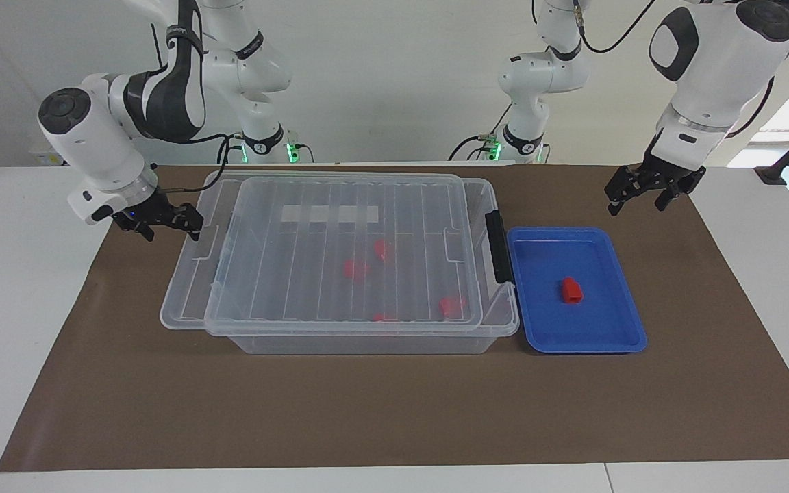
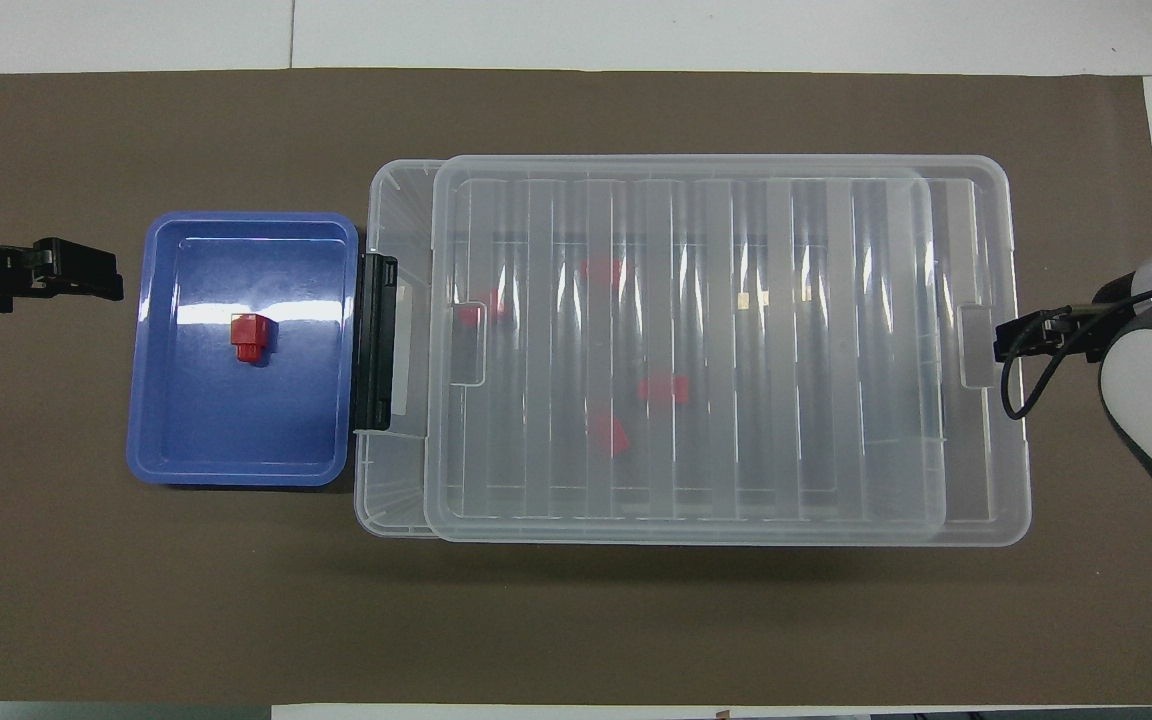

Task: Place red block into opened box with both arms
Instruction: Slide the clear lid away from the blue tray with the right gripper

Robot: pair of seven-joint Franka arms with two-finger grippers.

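Note:
One red block [image 1: 570, 289] [image 2: 248, 338] lies in the blue tray [image 1: 607, 329] [image 2: 236, 440]. The clear box [image 1: 367, 344] [image 2: 388, 200] sits mid-table, its black latch [image 1: 497, 246] [image 2: 376, 340] facing the tray. Its ribbed lid [image 1: 298, 226] [image 2: 736, 250] lies shifted toward the right arm's end, baring a narrow strip by the latch. Several red blocks [image 1: 355, 268] [image 2: 663, 388] show through it. My right gripper [image 1: 172, 231] [image 2: 1008, 340] is open at the lid's overhanging end rim, touching its tab. My left gripper [image 1: 637, 204] [image 2: 101, 275] waits open over the mat beside the tray.
A brown mat [image 1: 394, 411] [image 2: 576, 620] covers the table under the box and the tray. White tabletop [image 1: 18, 287] borders it at both ends. Both arms' bases stand along the robots' edge.

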